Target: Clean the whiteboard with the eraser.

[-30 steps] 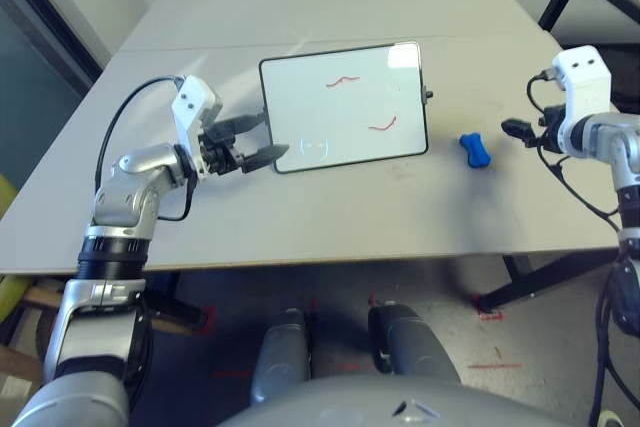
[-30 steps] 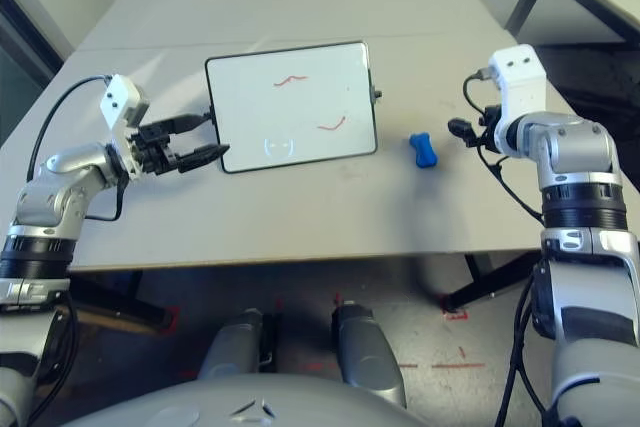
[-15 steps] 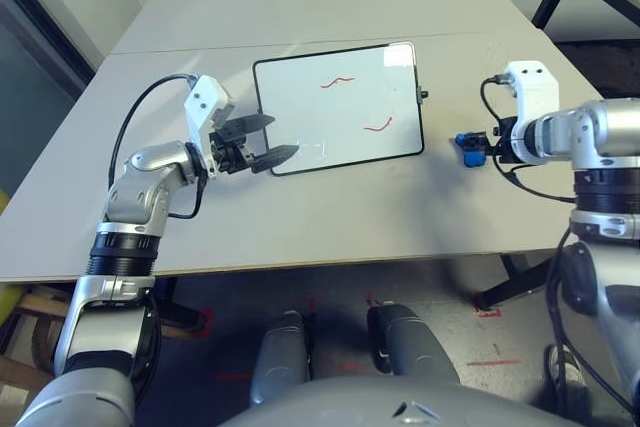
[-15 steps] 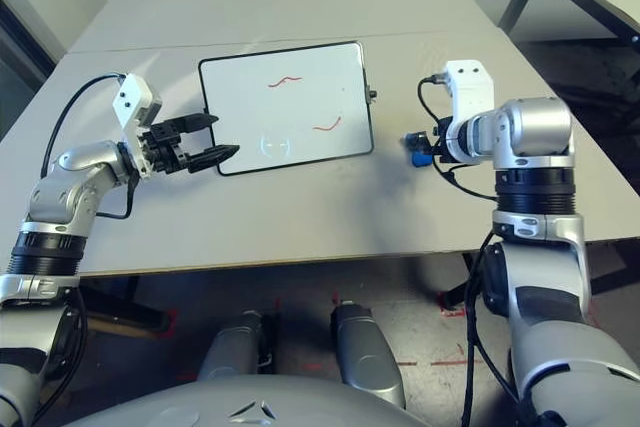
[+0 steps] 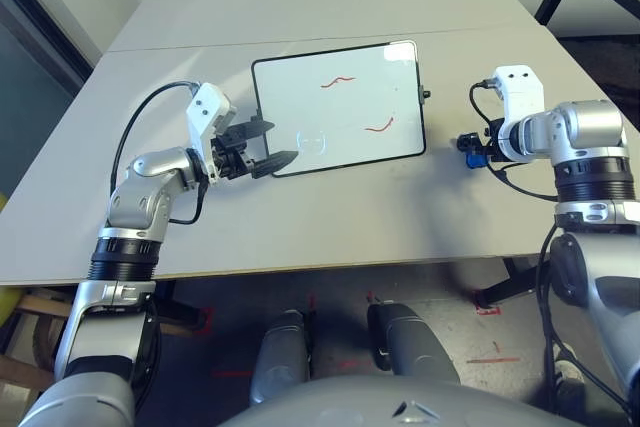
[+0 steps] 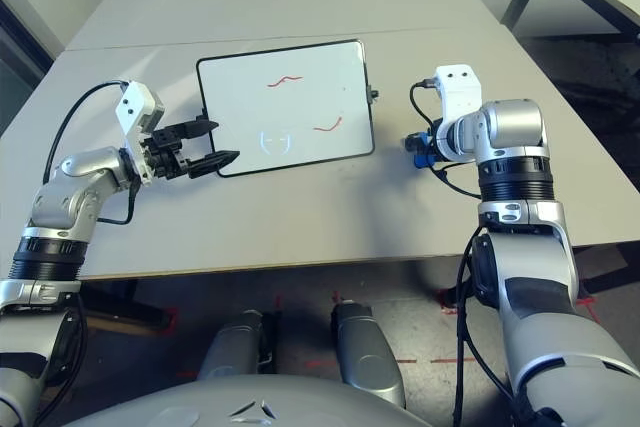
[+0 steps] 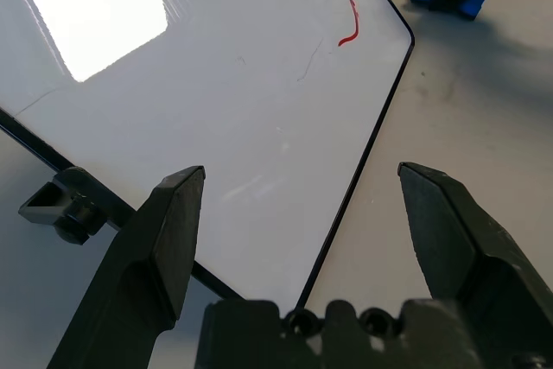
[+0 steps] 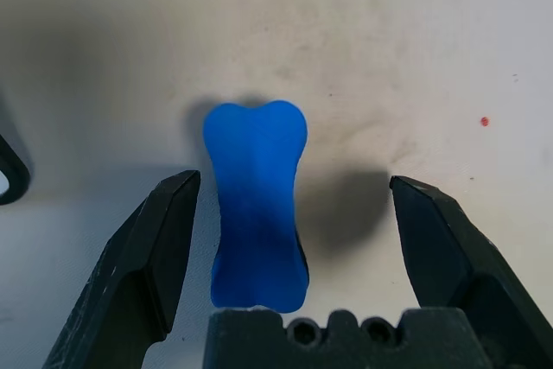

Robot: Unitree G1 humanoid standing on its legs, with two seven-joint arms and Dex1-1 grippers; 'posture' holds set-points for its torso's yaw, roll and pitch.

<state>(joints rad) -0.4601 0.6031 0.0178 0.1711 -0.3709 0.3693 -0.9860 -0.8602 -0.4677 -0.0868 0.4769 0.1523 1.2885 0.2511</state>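
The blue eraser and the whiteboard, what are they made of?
The eraser looks like matte foam or soft rubber: even blue, rounded edges, no shine. I can't tell which. The whiteboard seems a glossy coated panel, since it mirrors a bright patch of light, with a thin black frame, probably plastic.

A pale grey table (image 5: 330,202) carries the whiteboard (image 5: 338,107) near its centre, with the blue eraser (image 8: 256,205) lying at the board's three o'clock

No legible text anywhere; only red squiggles on the whiteboard (image 5: 338,107).
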